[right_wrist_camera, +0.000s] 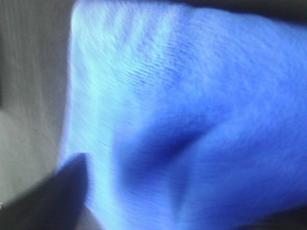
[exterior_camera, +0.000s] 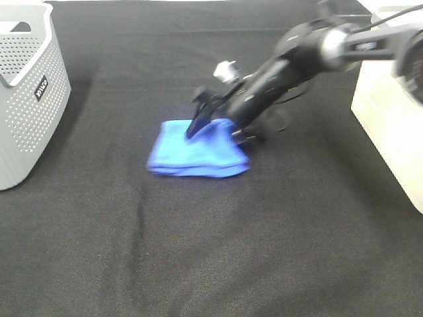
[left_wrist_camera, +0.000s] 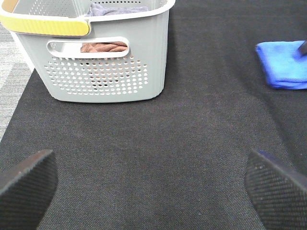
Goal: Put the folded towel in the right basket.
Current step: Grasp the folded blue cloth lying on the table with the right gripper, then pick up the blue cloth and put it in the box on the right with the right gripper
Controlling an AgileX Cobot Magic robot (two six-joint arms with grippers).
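One blue folded towel (exterior_camera: pixel 198 153) lies flat in the middle of the bench (exterior_camera: pixel 231 251). Its long axis runs side to side between the two baskets, layered edge toward the near side. The right jaws sit on its far edge, but blur stops me telling whether they have gripped it. The left jaws, fingers (left_wrist_camera: pixel 29 184) spread wide, hold nothing. Bare cloth separates the towel from the right basket (exterior_camera: pixel 390 112), and the grey basket (exterior_camera: pixel 30 92) stands well left.

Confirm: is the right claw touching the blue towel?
Touching. Exterior high view: one tip of the right claw presses into the blue towel, bunching its edge.
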